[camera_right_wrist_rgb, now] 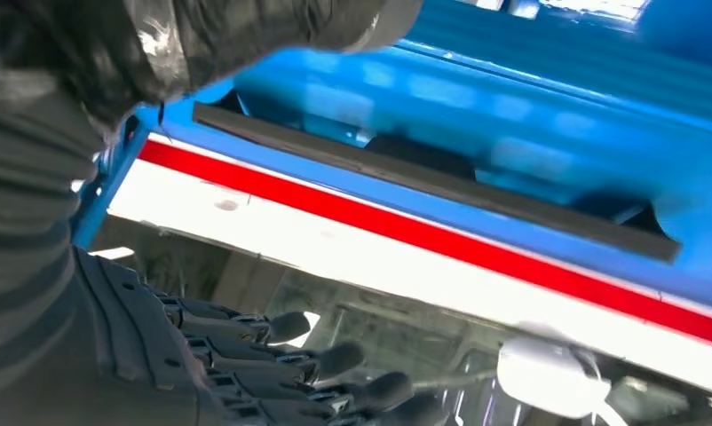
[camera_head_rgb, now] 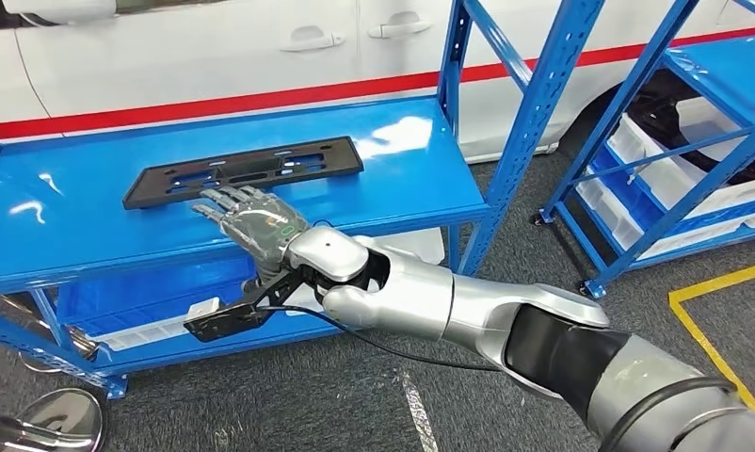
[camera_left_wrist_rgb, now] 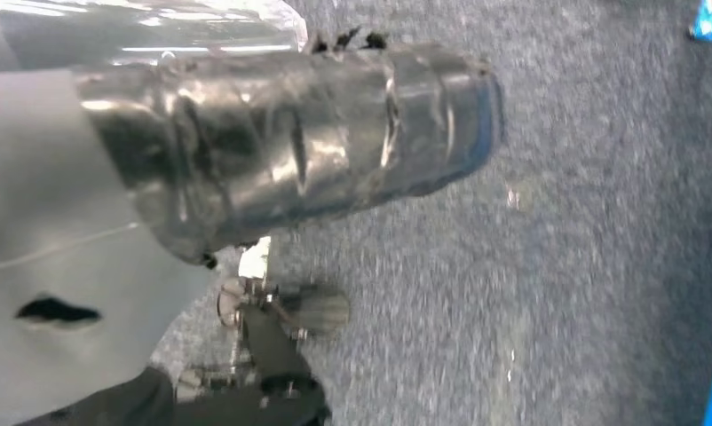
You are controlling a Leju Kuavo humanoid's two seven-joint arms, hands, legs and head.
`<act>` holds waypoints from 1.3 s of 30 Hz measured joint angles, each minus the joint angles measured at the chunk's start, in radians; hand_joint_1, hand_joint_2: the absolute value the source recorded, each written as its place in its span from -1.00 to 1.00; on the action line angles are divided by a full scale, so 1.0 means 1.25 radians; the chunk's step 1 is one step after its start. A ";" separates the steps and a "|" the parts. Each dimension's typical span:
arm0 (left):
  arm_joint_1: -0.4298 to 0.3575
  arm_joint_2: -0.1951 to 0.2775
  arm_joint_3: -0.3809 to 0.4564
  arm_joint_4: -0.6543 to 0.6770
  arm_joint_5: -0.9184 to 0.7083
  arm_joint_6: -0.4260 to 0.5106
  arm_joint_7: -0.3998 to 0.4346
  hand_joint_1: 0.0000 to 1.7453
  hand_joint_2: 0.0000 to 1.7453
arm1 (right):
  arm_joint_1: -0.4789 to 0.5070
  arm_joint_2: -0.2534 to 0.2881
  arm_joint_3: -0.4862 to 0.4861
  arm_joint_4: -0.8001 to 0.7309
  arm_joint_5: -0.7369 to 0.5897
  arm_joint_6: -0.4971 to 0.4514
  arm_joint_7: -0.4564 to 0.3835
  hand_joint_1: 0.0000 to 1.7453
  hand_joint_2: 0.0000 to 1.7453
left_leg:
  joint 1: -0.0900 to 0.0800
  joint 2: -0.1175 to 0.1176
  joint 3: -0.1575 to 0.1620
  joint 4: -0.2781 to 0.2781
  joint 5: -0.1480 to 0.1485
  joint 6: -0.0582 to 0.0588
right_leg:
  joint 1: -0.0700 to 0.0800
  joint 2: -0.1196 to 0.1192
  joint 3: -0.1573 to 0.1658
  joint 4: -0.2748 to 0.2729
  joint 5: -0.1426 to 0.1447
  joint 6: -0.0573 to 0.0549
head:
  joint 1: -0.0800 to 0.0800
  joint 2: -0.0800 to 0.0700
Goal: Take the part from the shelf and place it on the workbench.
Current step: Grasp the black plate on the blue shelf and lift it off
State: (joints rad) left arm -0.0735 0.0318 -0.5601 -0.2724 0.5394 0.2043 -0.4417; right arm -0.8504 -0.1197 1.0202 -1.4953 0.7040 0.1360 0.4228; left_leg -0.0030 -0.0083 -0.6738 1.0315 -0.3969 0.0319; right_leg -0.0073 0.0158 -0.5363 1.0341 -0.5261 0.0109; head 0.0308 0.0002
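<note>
The part is a long flat black frame (camera_head_rgb: 245, 169) lying on the top board of the blue shelf (camera_head_rgb: 402, 179), in front of a white car. My right arm reaches in from the lower right. My right hand (camera_head_rgb: 251, 221) hovers flat just in front of the frame's near edge, fingers stretched out and apart, holding nothing. In the right wrist view the frame (camera_right_wrist_rgb: 423, 177) is a dark strip on the blue board, and the dark fingers (camera_right_wrist_rgb: 335, 359) lie straight and apart from it. My left hand (camera_left_wrist_rgb: 290, 142) hangs over grey carpet, blurred, with its fingers hidden.
A white car with a red stripe (camera_head_rgb: 261, 56) stands close behind the shelf. A blue upright (camera_head_rgb: 534, 122) rises at the shelf's right end. A second blue rack with white bins (camera_head_rgb: 656, 169) stands at the right. A white bin (camera_head_rgb: 157, 325) sits on the lower board. Yellow tape (camera_head_rgb: 722, 311) marks the floor.
</note>
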 joint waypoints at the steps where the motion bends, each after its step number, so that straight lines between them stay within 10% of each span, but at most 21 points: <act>1: -0.001 0.000 0.000 0.000 0.001 0.000 0.000 -1.00 -1.00 | 0.000 -0.002 -0.005 0.005 0.001 0.000 0.003 -1.00 1.00 | 0.002 0.000 0.007 -0.006 -0.001 0.004 | 0.000 -0.002 -0.004 0.012 -0.009 0.003 | 0.000 0.000; 5: -0.004 0.000 -0.005 0.000 0.004 0.000 0.000 -1.00 -1.00 | 0.008 -0.011 -0.017 0.027 0.018 0.001 0.021 -1.00 1.00 | 0.000 0.000 0.034 -0.015 -0.019 0.017 | -0.001 -0.005 -0.114 0.191 -0.063 0.008 | 0.001 0.000; 7: -0.004 0.000 -0.008 0.000 0.007 -0.001 0.000 -1.00 -1.00 | 0.018 -0.015 -0.020 0.038 0.026 0.003 0.028 -1.00 1.00 | -0.002 -0.003 0.050 -0.013 -0.033 0.019 | -0.001 -0.005 -0.148 0.205 -0.029 0.007 | 0.001 0.000; 11: -0.004 -0.003 -0.014 0.000 0.010 -0.002 0.000 -1.00 -1.00 | 0.021 -0.023 -0.029 0.055 0.031 0.009 0.033 -1.00 1.00 | -0.007 -0.008 0.079 -0.006 -0.064 0.013 | 0.006 -0.005 -0.098 0.031 0.091 -0.011 | 0.000 0.000; 17: -0.008 -0.002 -0.020 0.000 0.015 -0.002 0.001 -1.00 -1.00 | 0.025 -0.027 -0.037 0.073 0.032 0.012 0.035 -1.00 1.00 | -0.005 -0.005 0.066 0.026 -0.092 -0.009 | 0.000 -0.006 -0.063 -0.015 0.078 -0.026 | 0.000 0.000; 20: -0.008 -0.002 -0.021 0.000 0.016 -0.002 0.001 -1.00 -1.00 | 0.028 -0.027 -0.040 0.082 0.031 0.020 0.041 -1.00 1.00 | 0.005 0.000 -0.026 0.177 -0.133 -0.025 | -0.003 -0.009 -0.046 -0.019 0.068 -0.031 | 0.000 0.000; 22: -0.006 -0.002 -0.021 0.000 0.018 -0.002 0.001 -1.00 -1.00 | 0.032 -0.028 -0.040 0.089 0.029 0.031 0.049 -1.00 1.00 | 0.011 0.002 -0.062 0.208 -0.114 -0.031 | -0.004 -0.009 -0.035 -0.019 0.059 -0.030 | 0.000 0.000; 26: -0.006 -0.001 -0.022 0.000 0.019 -0.003 0.001 -1.00 -1.00 | 0.032 -0.030 -0.041 0.100 0.029 0.040 0.055 -1.00 1.00 | 0.010 0.002 0.004 0.026 -0.001 -0.027 | -0.005 -0.006 -0.011 -0.018 0.038 -0.018 | -0.001 0.000; 32: -0.007 -0.002 -0.025 0.000 0.024 -0.004 0.001 -1.00 -1.00 | 0.030 -0.033 -0.045 0.114 0.016 0.065 0.069 -1.00 1.00 | 0.010 0.002 0.034 -0.023 -0.010 -0.003 | -0.003 -0.007 -0.021 0.011 0.008 0.005 | 0.000 0.000; 36: -0.009 -0.002 -0.027 0.000 0.026 -0.004 0.001 -1.00 -1.00 | 0.039 -0.038 -0.047 0.128 0.013 0.065 0.071 -1.00 1.00 | 0.008 0.002 0.046 -0.025 -0.021 0.011 | -0.003 -0.008 -0.133 0.202 -0.051 0.011 | 0.000 0.000; 39: -0.007 -0.003 -0.032 0.000 0.027 -0.004 0.001 -1.00 -1.00 | 0.044 -0.041 -0.047 0.138 0.013 0.065 0.072 -1.00 1.00 | 0.007 -0.001 0.058 -0.020 -0.033 0.009 | -0.004 -0.009 -0.129 0.142 0.021 0.011 | 0.000 0.000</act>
State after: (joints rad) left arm -0.0826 0.0281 -0.5999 -0.2724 0.5729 0.1993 -0.4402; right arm -0.7953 -0.1715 0.9609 -1.3232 0.7204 0.2168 0.5132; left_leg 0.0062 -0.0092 -0.6013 1.0071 -0.4384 0.0434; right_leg -0.0128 0.0048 -0.6980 1.2120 -0.4997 0.0246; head 0.0313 0.0000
